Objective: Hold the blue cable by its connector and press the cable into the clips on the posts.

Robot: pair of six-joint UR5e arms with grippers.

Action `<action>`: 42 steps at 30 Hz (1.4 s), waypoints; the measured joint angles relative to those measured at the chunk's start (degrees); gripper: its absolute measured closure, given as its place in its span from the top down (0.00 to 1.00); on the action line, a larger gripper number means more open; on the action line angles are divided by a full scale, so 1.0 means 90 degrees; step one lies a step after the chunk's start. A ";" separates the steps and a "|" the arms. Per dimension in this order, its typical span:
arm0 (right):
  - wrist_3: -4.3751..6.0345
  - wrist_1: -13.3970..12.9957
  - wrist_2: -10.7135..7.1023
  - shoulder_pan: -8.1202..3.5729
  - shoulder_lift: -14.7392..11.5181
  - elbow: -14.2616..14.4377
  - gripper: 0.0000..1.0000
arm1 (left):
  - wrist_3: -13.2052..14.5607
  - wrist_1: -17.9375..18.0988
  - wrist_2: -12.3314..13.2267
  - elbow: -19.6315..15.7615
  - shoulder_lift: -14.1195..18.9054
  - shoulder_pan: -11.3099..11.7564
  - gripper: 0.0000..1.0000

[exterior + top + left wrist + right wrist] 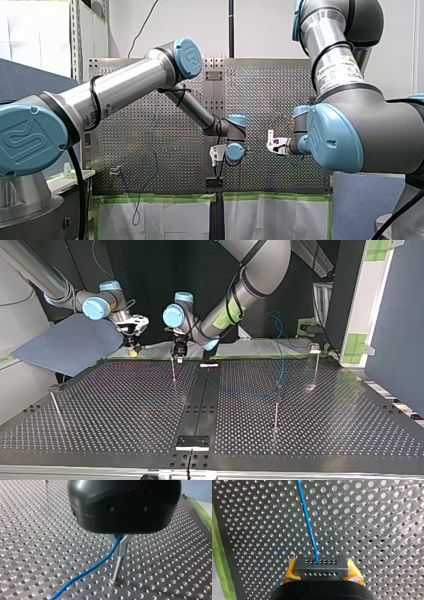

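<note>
Seating the blue cable in the next clip looks like the step in hand. The cable's connector sits clamped in my right end effector, with its yellow pads pressed on both sides of the dark block. The cable leaves the connector's front face and runs straight ahead over the bench.

In the left wrist view the cable rises off the bench to the forked clip on top of a post, directly under my left end effector. It lies in the clip's mouth. Cannot tell if it is fully seated, as the black housing hides the contact. Cannot tell if the left end effector is apart or together.

Judged next move: push down at the clip until the cable snaps in, while the right side keeps its hold so the line stays taut. After that, carry the cable on to the other posts, which stand well apart from both end effectors; slack cable lies on the bench near them.
</note>
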 joint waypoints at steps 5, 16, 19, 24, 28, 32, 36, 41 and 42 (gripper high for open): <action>0.0019 -0.0042 -0.0002 -0.0018 0.0004 0.0001 0.00 | -0.0009 0.0007 0.0104 0.0000 -0.0014 0.0086 0.00; 0.0032 -0.0115 0.0000 -0.0021 0.0019 0.0001 0.00 | 0.0007 0.0037 0.0349 0.0000 -0.0221 0.0227 0.00; 0.0066 -0.0172 -0.0001 -0.0020 0.0020 0.0001 0.00 | 0.0015 0.0043 0.0403 0.0000 -0.0244 0.0251 0.00; 0.0119 -0.0269 0.0001 -0.0044 0.0028 -0.0002 0.00 | 0.0020 0.0013 0.0557 0.0000 -0.0249 0.0354 0.00; 0.0158 -0.0356 0.0004 -0.0077 0.0032 -0.0006 0.00 | 0.0037 0.0026 0.0725 0.0000 -0.0250 0.0425 0.00; 0.0212 -0.0450 0.0000 -0.0117 0.0037 -0.0022 0.00 | 0.0044 0.0091 0.0901 0.0000 -0.0251 0.0482 0.00; 0.0232 -0.0485 -0.0001 -0.0150 0.0039 -0.0055 0.00 | 0.0044 0.0119 0.0986 0.0000 -0.0250 0.0552 0.00; 0.0246 -0.0498 -0.0002 -0.0158 0.0050 -0.0130 0.00 | 0.0035 0.0177 0.1049 0.0002 -0.0250 0.0652 0.00; 0.0250 -0.0498 -0.0002 -0.0159 0.0057 -0.0144 0.00 | 0.0042 0.0184 0.1032 0.0001 -0.0250 0.0678 0.00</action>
